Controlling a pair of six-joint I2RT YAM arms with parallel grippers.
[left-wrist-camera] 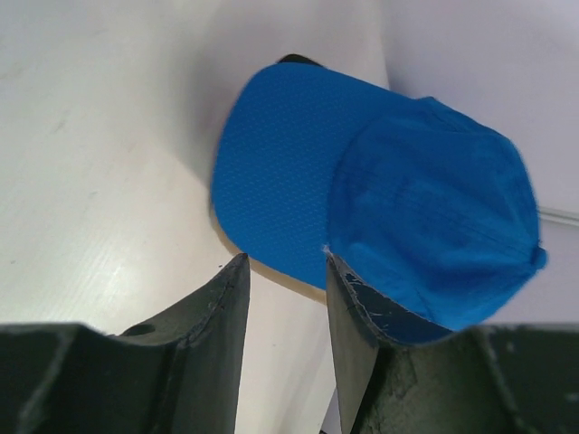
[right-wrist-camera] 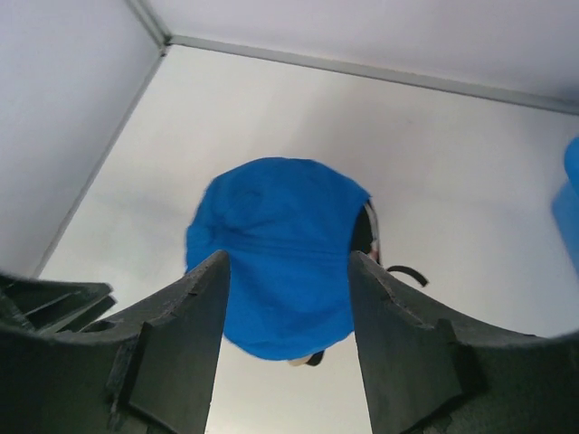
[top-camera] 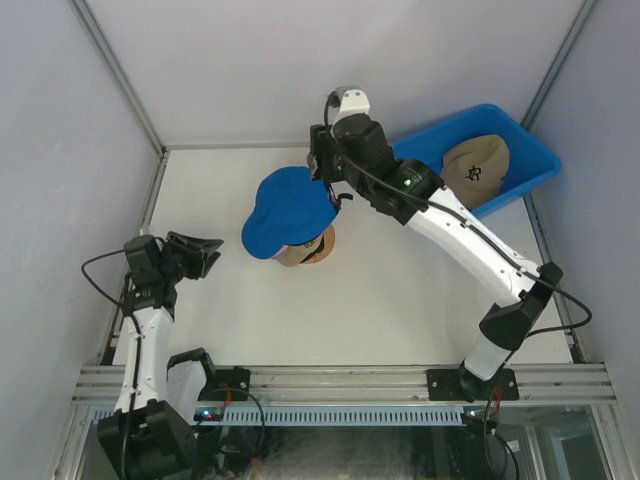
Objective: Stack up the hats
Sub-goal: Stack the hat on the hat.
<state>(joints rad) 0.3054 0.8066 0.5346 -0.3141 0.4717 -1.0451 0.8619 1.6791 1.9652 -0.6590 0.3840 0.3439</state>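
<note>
A: Status? Big stuff first.

B: White counter [top-camera: 400, 300], with a blue plastic bin [top-camera: 528, 150] at its far right corner. One tan fabric cap with a dark logo [top-camera: 478, 165] lies in the bin and isn't stacked.

A: The stack?

B: Mid-counter. A blue fabric baseball cap [top-camera: 285, 215] sits on top, over other caps. A dark edge and a black strap [right-wrist-camera: 405, 271] poke out beneath it. Can't tell how many hats are under there.

A: Jaws?

B: Right jaws hover at the blue cap's back edge, spread apart, gripping nothing. Left jaws are partway open and empty, off to the left, well apart from the stack.

A: What's left?

B: At least the tan cap, I'd say: fetch it from the bin and seat it on the blue one.
</note>
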